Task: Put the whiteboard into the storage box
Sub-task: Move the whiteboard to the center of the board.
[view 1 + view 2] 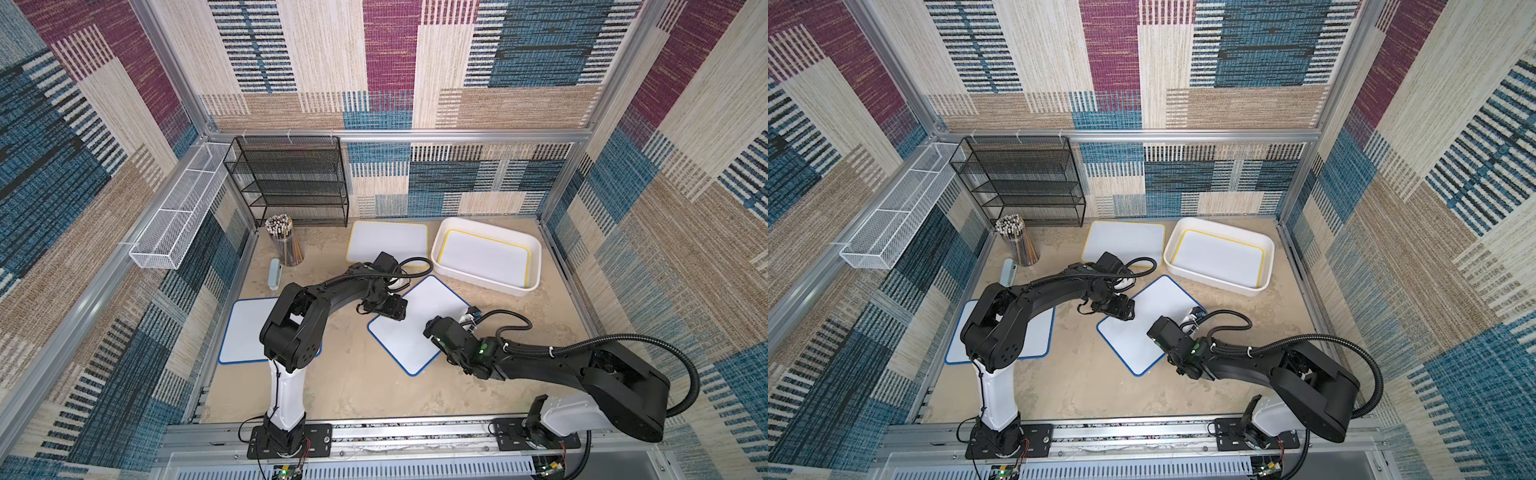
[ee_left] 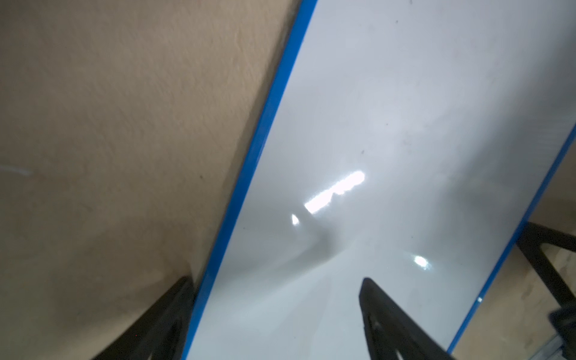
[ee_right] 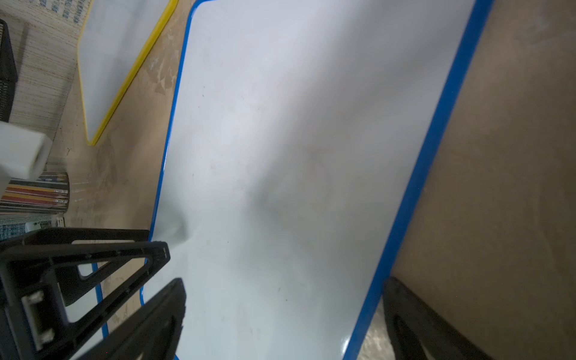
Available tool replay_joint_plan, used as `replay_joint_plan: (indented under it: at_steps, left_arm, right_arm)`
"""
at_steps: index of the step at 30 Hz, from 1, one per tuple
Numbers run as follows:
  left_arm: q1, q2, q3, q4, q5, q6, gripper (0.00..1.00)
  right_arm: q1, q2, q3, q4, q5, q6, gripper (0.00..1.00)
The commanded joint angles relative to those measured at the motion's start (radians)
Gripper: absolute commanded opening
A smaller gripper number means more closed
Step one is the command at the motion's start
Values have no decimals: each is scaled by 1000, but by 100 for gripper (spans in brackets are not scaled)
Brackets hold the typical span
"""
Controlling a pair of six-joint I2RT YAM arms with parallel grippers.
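The blue-rimmed whiteboard (image 1: 419, 328) (image 1: 1142, 328) sits on the sandy tabletop (image 1: 353, 382) near the centre of the frame in both top views, turned so that its rounded corners point like a diamond. It is outside the storage box (image 1: 478, 279) and below and to the left of it. Its face is glossy white with faint grey smudges and specks, bright glints of light show on it in the left wrist view, and a thin bright blue rim runs all round it. The left gripper (image 2: 276, 280) is at the board's upper left edge. Its fingers stand apart, one beside the rim over the tabletop and the other above the white face, clamped on nothing. The right gripper (image 3: 284, 280) is at the board's right edge, also spread wide across the blue rim and holding nothing. Whether the board lies fully flat I cannot tell. The storage box, a glossy white tub with rounded corners at the upper right of the tabletop, holds a yellow-rimmed board (image 1: 484, 257). Just to the left of it, the other yellow-rimmed board (image 1: 388, 241) lies on the tabletop, and a second blue-rimmed board (image 1: 245, 328) lies at the left, partly under the left arm.
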Motion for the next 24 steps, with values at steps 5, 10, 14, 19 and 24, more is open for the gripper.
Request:
replay_joint_plan:
  at_steps: [5,10,14,19,24]
  left_arm:
    - [-10,-37,-21,-103,204,9,84]
    - [-17,-54,-36,-98,255,-19,84]
    - [-17,-68,-41,-82,231,-48,83]
    - [-13,-95,-41,-78,139,-76,84]
    - [4,-102,-37,-79,62,-122,84]
  right_arm:
    - [-11,-13,-14,-65,-89,-42,100]
    - [-21,0,6,-55,-82,-83,100]
    - [-24,35,32,-39,-85,-135,100]
    - [-25,28,33,-34,-73,-172,100]
    - [-26,-21,13,-53,-28,-200,100]
